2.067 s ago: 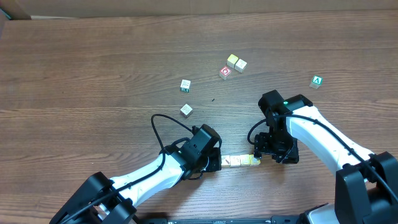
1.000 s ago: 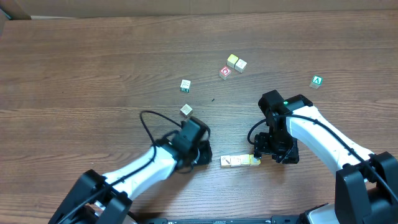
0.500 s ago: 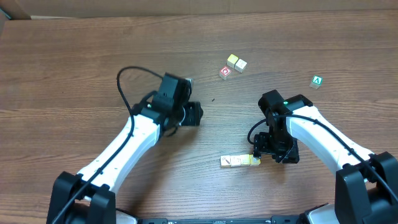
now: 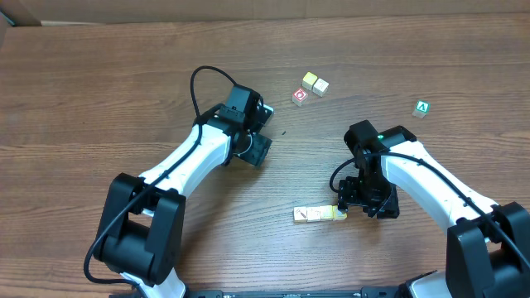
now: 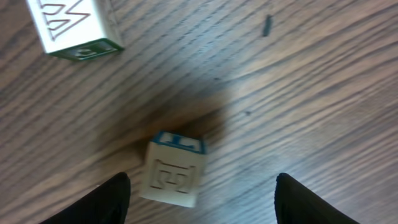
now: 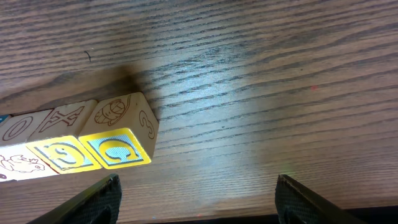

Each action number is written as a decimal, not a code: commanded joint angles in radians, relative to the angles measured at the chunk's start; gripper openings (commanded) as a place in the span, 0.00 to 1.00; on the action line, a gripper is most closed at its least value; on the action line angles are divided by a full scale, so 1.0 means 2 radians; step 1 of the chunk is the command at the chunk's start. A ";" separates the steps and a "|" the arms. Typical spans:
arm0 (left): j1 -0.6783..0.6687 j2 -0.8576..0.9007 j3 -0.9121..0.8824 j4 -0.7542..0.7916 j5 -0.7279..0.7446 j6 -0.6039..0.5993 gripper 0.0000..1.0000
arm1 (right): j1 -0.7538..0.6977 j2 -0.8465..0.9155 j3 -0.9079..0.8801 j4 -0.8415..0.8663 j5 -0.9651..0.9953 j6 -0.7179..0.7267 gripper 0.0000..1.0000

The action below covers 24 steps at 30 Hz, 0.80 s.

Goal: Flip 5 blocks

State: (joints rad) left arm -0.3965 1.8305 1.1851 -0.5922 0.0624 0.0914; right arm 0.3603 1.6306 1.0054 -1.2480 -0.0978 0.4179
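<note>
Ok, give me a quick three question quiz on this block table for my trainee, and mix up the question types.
1. True or false: the left gripper is shut on the block under it.
2. Which lies nearest the right gripper? A the green cube, B the row of blocks, C the red-faced cube.
3. How many blocks show in the left wrist view?
Key: 1 false, its jaws stand open and the block lies free between them. 2 B. 3 two, with the second block at the top left.

Four blocks [image 4: 315, 215] in touching row (yellow side faces); pale pair [image 4: 320, 86] touching farther back
</note>
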 commanded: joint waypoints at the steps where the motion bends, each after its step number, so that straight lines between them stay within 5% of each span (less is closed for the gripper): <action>1: 0.016 0.011 0.015 0.003 -0.014 0.033 0.67 | -0.001 -0.001 -0.003 0.002 -0.001 -0.001 0.80; 12: 0.031 0.036 0.015 0.014 0.006 0.035 0.54 | -0.001 -0.001 -0.003 0.004 -0.001 -0.001 0.80; 24: 0.031 0.037 0.015 0.014 0.015 0.029 0.27 | -0.001 -0.001 -0.003 0.006 -0.001 0.001 0.80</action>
State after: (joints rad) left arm -0.3386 1.8923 1.1931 -0.5613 0.0681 0.1417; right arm 0.3603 1.6306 1.0054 -1.2407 -0.0982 0.4179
